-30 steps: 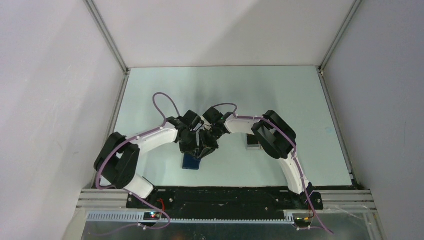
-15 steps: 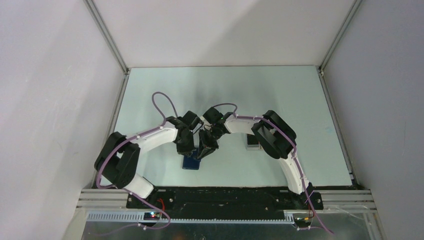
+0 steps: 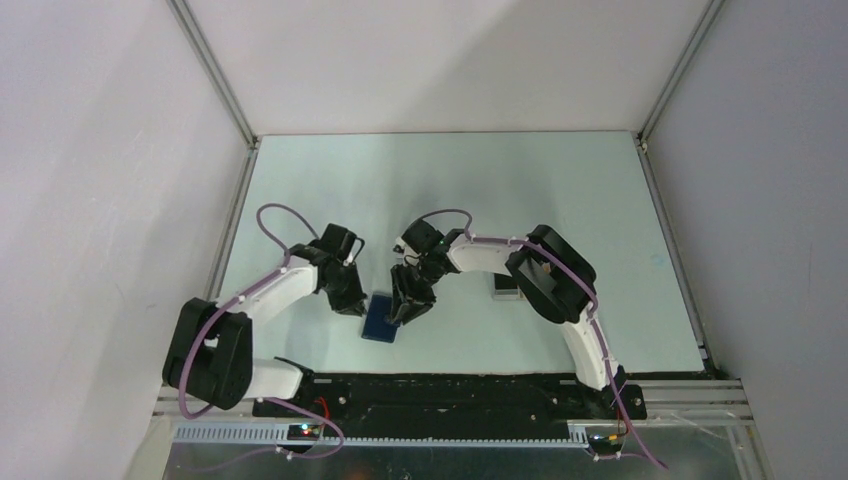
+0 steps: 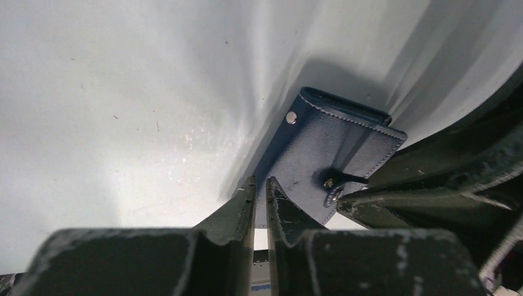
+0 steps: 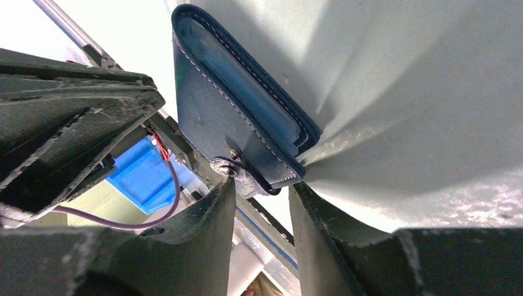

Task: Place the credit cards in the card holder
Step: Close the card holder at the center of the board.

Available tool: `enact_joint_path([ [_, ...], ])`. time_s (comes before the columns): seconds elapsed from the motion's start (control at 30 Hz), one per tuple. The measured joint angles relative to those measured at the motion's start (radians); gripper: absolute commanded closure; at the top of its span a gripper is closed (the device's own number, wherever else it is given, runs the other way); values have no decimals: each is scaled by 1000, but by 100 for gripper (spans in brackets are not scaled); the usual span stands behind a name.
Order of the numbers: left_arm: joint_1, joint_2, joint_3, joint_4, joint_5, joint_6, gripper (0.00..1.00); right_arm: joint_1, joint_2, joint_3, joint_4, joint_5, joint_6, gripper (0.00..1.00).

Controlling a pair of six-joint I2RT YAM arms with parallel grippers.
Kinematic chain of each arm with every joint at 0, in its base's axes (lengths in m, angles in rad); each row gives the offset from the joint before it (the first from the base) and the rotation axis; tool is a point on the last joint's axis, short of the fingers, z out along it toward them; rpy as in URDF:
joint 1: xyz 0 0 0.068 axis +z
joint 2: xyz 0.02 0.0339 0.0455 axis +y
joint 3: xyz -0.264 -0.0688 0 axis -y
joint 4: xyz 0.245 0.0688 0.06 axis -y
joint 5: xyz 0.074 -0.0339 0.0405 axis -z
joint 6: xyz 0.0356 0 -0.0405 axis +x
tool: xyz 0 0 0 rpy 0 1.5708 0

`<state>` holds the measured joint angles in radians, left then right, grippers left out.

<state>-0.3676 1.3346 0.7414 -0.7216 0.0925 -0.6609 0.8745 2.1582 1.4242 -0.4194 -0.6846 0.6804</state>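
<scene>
The navy-blue card holder [image 3: 380, 322] lies folded on the table near the front edge. In the left wrist view the card holder [image 4: 336, 148] shows its pale snap stud and clasp tab. My left gripper [image 3: 355, 303] sits just left of it, its jaws [image 4: 260, 183] parted by a thin slit with nothing between them. My right gripper [image 3: 405, 310] reaches down over the holder's right side. Its jaws stand open [image 5: 262, 188], and the clasp tab [image 5: 247, 176] of the card holder [image 5: 222, 105] lies between the tips. No credit cards are in view.
A clear plastic case [image 3: 505, 291] with a dark base stands to the right, partly behind the right arm. The black base rail [image 3: 450, 395] runs along the near edge. White walls enclose the table on the left, back and right.
The left arm has swung back to the left, away from the holder, and its jaws have parted slightly. The right jaws have widened over the clasp tab. The holder has turned slightly and shifted a little to the left.
</scene>
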Motion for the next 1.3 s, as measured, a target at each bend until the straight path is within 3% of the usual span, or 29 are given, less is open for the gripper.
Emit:
enact_joint_path([
  [0.37,21,3,-93,103,116,5,79,2,-85,-51,-68,97,-3,43],
  [0.57,29,9,-115,143,152,-4,79,-19,-140,-119,-75,124,2,42],
  [0.8,31,12,-141,201,207,-24,79,-62,-186,-233,35,62,58,45],
  [1.3,31,24,-158,254,253,-48,79,-104,-111,-252,269,-64,158,53],
])
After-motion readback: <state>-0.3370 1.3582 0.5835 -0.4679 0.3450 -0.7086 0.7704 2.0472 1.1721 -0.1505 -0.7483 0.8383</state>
